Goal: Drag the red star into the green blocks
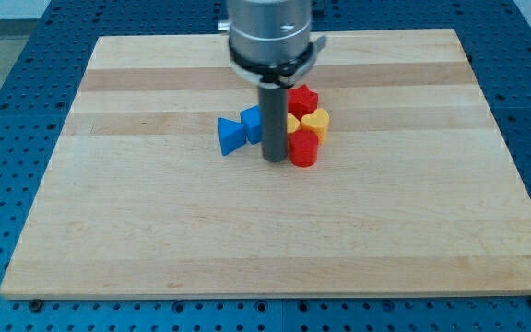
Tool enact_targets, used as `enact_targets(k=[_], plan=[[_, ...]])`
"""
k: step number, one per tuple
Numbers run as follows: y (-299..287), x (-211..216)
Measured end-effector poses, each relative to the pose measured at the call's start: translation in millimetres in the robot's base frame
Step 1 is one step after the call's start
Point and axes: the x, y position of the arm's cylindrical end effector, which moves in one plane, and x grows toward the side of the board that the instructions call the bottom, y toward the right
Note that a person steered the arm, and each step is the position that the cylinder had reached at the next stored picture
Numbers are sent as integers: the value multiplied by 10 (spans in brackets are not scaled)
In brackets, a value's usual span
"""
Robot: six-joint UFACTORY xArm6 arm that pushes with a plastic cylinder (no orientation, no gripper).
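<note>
My dark rod comes down from the view's top centre, and my tip (274, 161) rests on the board in the middle of a tight cluster of blocks. A red block (303, 148) sits just right of the tip, touching or nearly touching the rod. A second red block (303, 98) lies above it, next to the rod's right side; this one is the star. No green block shows in this view.
A blue triangular block (230, 136) and a second blue block (252, 121) lie just left of the rod. A yellow block (315, 122) and another yellow one (291, 123), partly hidden by the rod, sit between the reds. The wooden board (155, 231) lies on a blue perforated table.
</note>
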Motion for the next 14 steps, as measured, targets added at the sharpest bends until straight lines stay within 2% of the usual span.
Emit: enact_targets(k=[2,4,7,10,14], plan=[[380,-403],[405,-804],[315,-506],[42,-978],[78,-1651]])
